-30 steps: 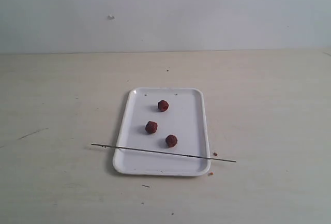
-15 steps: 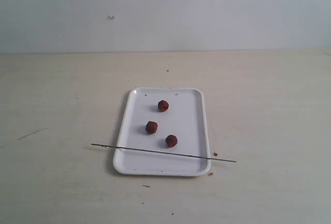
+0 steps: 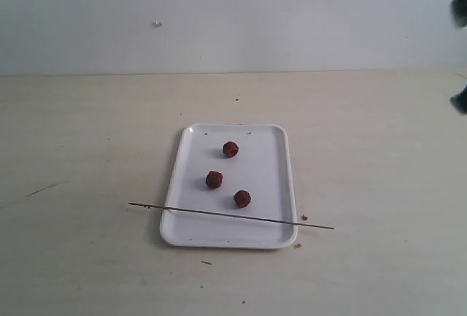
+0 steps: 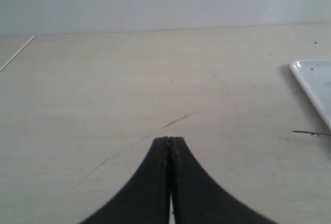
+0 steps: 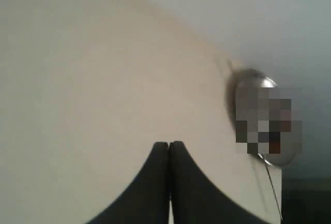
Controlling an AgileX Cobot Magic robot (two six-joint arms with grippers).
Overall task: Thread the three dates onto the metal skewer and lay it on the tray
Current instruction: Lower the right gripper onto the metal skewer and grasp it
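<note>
We see the tray [image 3: 266,166] lying about midway between the left and right edges of the desk [image 3: 87,155], its long sides running from the near edge toward the far one. All three fruits sit loose on it, apart from one another. The far date [image 3: 230,149] is toward the tray's far end, the middle date [image 3: 214,179] is nearer its left rim, and the near date [image 3: 241,199] is just beside the metal skewer [image 3: 231,215]. The skewer lies bare across the tray's near end. Both its tips stick out over the desk, the right tip closer to the near edge. Our left hand [image 4: 169,140] is closed on nothing, over bare desk well apart from the tray's corner. Our right hand [image 5: 169,144] is likewise pressed closed and empty, though its wrist view is blurred.
</note>
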